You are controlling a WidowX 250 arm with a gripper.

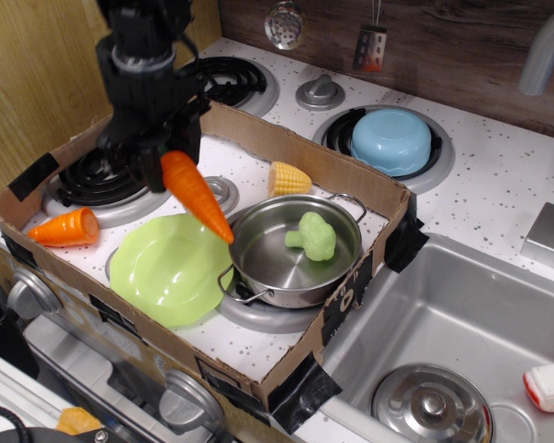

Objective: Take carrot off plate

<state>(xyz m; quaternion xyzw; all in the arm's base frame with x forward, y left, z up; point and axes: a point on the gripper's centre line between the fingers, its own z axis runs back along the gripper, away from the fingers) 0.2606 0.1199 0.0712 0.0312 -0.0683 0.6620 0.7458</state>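
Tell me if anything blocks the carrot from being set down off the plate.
Nothing visible does. The gripper holds the carrot in the air, its tip over the gap between the plate and the pot. Bare surface shows near the corn.

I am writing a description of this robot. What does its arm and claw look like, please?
The arm is matte black throughout, built from chunky, rounded segments. The claw is also black, with short blocky fingers. No markings, coloured parts or sleeve are visible; cables cannot be made out.
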